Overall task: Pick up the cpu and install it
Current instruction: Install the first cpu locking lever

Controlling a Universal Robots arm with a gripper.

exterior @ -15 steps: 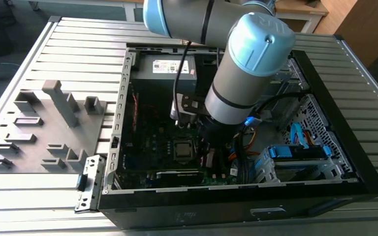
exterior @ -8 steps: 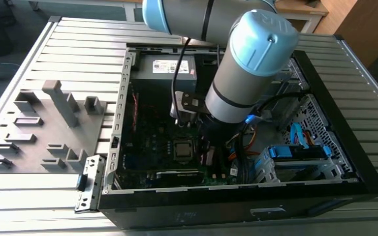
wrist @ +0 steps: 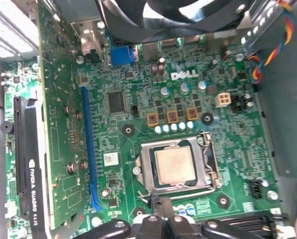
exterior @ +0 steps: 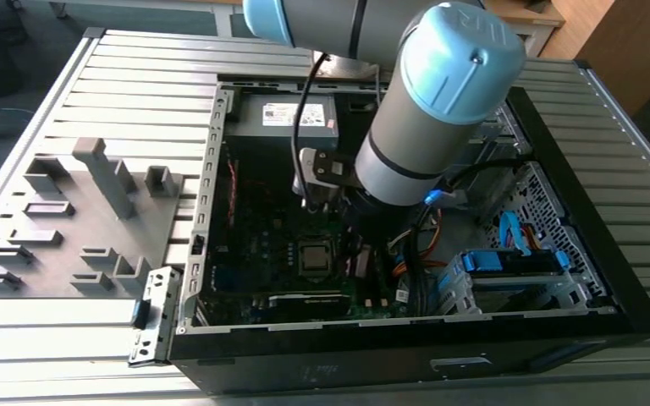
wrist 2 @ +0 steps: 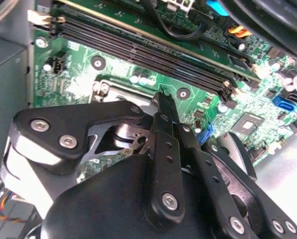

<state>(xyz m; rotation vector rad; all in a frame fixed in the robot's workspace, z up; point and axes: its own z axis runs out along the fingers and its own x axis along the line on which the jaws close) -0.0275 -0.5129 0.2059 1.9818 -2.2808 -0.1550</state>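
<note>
The cpu point(wrist: 174, 166), a small square chip with a pale silvery top, lies flat inside the silver socket frame point(wrist: 210, 169) on the green motherboard in the first wrist view. My gripper point(wrist: 158, 205) hangs just beside the socket's edge, apart from the chip, its black fingers point(wrist 2: 164, 114) drawn together with nothing between them. In the second wrist view the gripper point(wrist 2: 163, 102) points down at the board next to a corner of the socket frame point(wrist 2: 104, 88). In the exterior view the arm reaches into the open computer case above the socket point(exterior: 314, 254).
A black and green graphics card point(wrist: 29, 164) stands beside the socket. A fan point(wrist: 168, 15), the memory slots point(wrist 2: 153, 52), the power supply point(exterior: 285, 114) and a blue drive cage point(exterior: 511, 262) crowd the case. A grey fixture tray point(exterior: 71, 220) lies at the exterior view's left.
</note>
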